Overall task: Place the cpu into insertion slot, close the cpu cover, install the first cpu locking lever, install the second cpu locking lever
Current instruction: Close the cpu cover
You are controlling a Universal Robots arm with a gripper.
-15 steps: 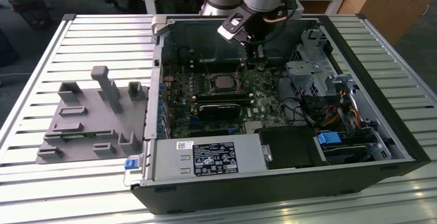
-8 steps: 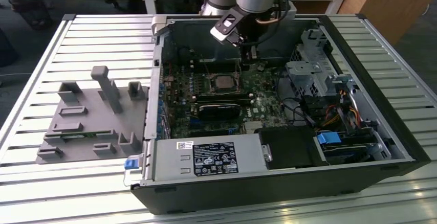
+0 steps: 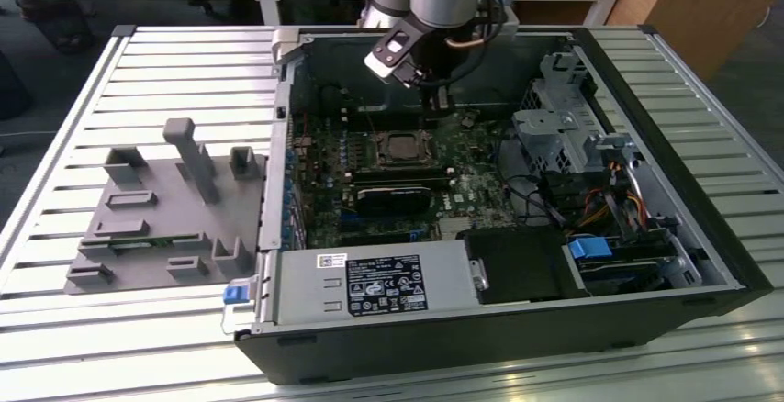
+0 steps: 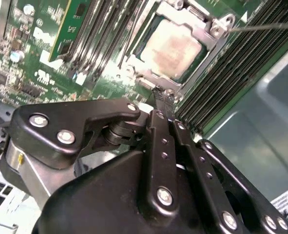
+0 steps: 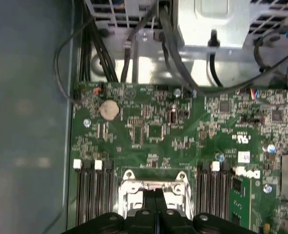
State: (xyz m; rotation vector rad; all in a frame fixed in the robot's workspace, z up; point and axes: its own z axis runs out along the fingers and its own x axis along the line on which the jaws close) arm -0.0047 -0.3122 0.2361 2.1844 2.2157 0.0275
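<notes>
The cpu (image 4: 175,48), a dull silver-tan square, lies in its socket on the green motherboard, also seen in the exterior view (image 3: 398,148). The cpu cover (image 4: 211,40), a silvery frame, lies flat around it; its edge shows in the first wrist view (image 5: 153,186). A thin metal locking lever (image 4: 265,27) runs out from one socket corner. My gripper (image 4: 163,97) is shut, its black fingers pressed together with nothing seen between them, tips right at the socket's edge. In the exterior view the gripper (image 3: 435,101) hangs just behind the socket, inside the case.
The open case (image 3: 686,237) stands on a slatted table. A drive cage (image 3: 557,136) and cables (image 5: 134,48) crowd the exterior view's right. Memory slots (image 3: 392,182) lie on both sides of the socket. A grey fixture (image 3: 160,209) sits at the exterior view's left.
</notes>
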